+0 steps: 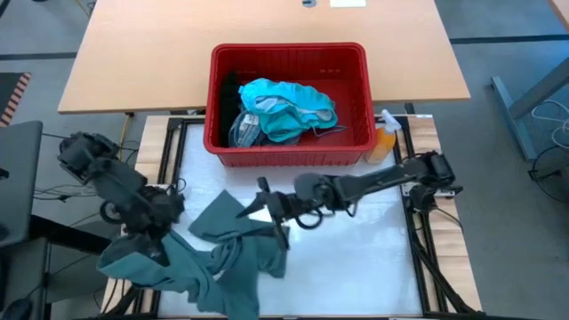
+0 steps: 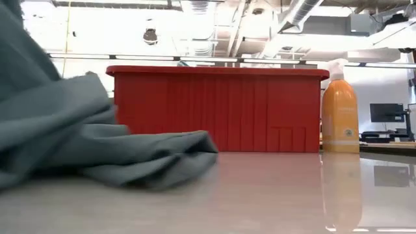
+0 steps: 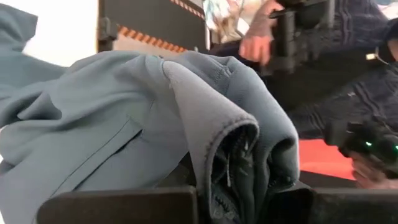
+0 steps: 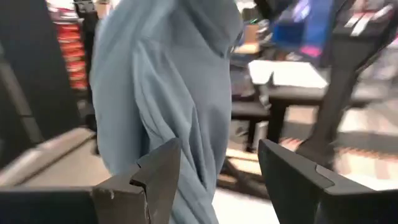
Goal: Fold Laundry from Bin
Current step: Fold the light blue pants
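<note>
A dull grey-green garment [image 1: 222,258] is raised at its left end and trails down onto the white table top [image 1: 356,258]; in the low view it [image 2: 97,153] falls from the upper left onto the table. My left gripper [image 1: 162,238] is shut on it. My right gripper [image 1: 269,212] reaches in from the right and stands open beside the garment's far corner [image 1: 227,209]; the cloth [image 4: 168,93] hangs just ahead of its fingers. The red bin [image 1: 289,102] behind holds teal laundry [image 1: 284,107] and a black piece [image 1: 229,93]. My left gripper pinches a bunched fold of the garment [image 3: 239,155], several layers thick, between its two fingers [image 3: 124,205]. The fingers slant downward from the table's left. The cloth hangs slack below the hold, and its lower part [image 2: 162,156] lies on the table. My right gripper: I cannot tell whether its fingers [image 4: 155,180] touch the hanging cloth.
An orange spray bottle [image 1: 384,142] stands at the bin's near right corner, also in the low view [image 2: 340,110]. A wooden table [image 1: 267,36] lies beyond the bin. The white top's right half [image 1: 373,267] is bare. A person's hand [image 3: 255,46] shows in the room behind.
</note>
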Controlling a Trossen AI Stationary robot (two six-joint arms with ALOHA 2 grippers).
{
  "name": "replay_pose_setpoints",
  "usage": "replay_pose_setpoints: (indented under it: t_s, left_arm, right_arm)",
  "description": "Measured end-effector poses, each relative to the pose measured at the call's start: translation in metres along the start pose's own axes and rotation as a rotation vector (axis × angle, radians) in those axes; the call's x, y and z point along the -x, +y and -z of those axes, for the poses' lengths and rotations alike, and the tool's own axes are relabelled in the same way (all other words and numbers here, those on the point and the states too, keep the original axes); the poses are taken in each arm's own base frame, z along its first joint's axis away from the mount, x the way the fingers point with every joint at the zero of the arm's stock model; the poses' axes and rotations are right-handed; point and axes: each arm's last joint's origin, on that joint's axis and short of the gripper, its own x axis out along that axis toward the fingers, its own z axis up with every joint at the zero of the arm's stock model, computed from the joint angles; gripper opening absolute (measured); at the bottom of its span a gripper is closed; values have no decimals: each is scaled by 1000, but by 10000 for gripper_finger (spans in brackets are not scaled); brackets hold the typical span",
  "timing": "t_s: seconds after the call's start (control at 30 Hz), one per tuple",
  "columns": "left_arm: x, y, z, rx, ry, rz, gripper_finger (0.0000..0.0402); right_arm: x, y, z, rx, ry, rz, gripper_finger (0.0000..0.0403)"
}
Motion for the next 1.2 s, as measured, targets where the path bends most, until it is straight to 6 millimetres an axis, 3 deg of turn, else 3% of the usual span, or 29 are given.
replay_pose_setpoints:
  t_s: [0.13,0.2,0.3,0.43,0.6,0.7,0.8,0.93,1.07,1.13,1.2]
  left_arm:
    - [1,-11,-13,-59,-13,53,22]
    - [14,-21,-18,-122,-82,92,22]
    - [39,-35,-19,-219,-252,147,22]
    - [71,-37,-12,-324,-482,157,22]
    - [98,-34,-9,-320,-834,-48,22]
    - [112,-32,-13,-211,-1110,-205,24]
    - [121,-32,-15,-158,-1266,-274,24]
    - [124,-34,-22,-170,-1332,-277,22]
    - [123,-35,-29,-149,-1346,-233,22]
    - [124,-42,-35,-155,-1395,-150,22]
    - [125,-50,-39,-220,-1412,-60,22]
  right_arm:
    - [-16,-13,33,-97,130,-100,242]
    - [-18,-12,46,-113,209,-107,236]
    - [-7,-12,39,-112,269,-109,220]
    - [32,-16,4,-123,347,-62,190]
    - [110,-3,-53,-22,408,77,109]
    - [162,5,-92,-1,301,187,49]
    - [190,17,-124,-3,82,193,15]
    - [173,37,-129,5,-31,261,19]
    - [116,40,-92,23,75,404,26]
    - [85,38,-63,26,166,409,42]
    - [68,34,-56,29,175,415,67]
